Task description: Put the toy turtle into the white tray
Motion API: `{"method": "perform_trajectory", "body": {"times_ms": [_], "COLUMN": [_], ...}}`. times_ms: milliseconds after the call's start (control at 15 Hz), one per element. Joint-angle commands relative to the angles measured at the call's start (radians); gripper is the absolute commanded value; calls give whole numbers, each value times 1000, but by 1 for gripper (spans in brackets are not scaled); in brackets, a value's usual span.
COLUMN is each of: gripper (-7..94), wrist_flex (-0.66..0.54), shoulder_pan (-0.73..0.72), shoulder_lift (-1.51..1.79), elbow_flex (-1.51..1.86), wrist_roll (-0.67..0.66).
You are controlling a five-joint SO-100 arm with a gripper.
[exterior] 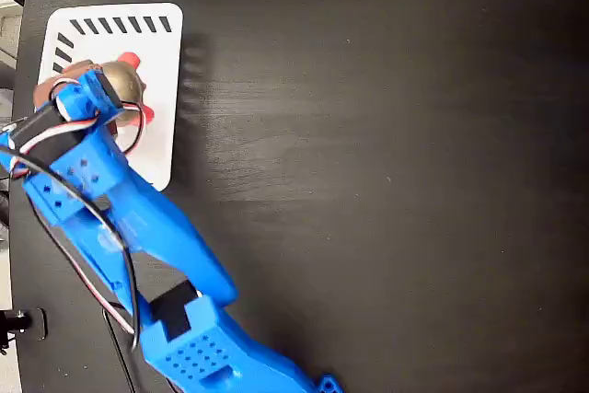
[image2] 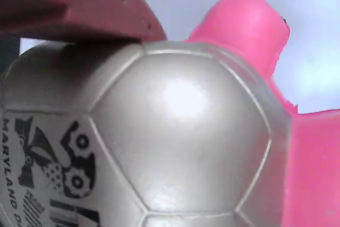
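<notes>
The toy turtle (exterior: 129,85) sits over the white tray (exterior: 162,52) at the table's top left in the fixed view. Its coral head (exterior: 130,62) points up the picture, and one leg shows below the shell. My blue arm reaches up from the bottom, and the gripper (exterior: 103,87) is at the turtle's left side. In the wrist view the beige-gold shell (image2: 180,131) with its printed mark fills the frame. A reddish-brown finger (image2: 69,9) presses on the shell's top, and the other finger is hidden. The pale tray floor (image2: 319,3) shows behind the pink head.
The tray lies by the left edge of the dark table (exterior: 386,135). Dark slanted slots (exterior: 120,25) line the tray's top rim. My arm's blue links and cables (exterior: 138,227) cross the lower left of the table.
</notes>
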Motion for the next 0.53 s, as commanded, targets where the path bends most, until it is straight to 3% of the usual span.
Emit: {"method": "perform_trajectory", "body": {"times_ms": [0, 467], "gripper": [-1, 2], "wrist_flex": [12, 18], "shoulder_pan": [-23, -37], "shoulder_lift": [60, 60], "elbow_flex": [-58, -49], "wrist_roll": [14, 21]}}
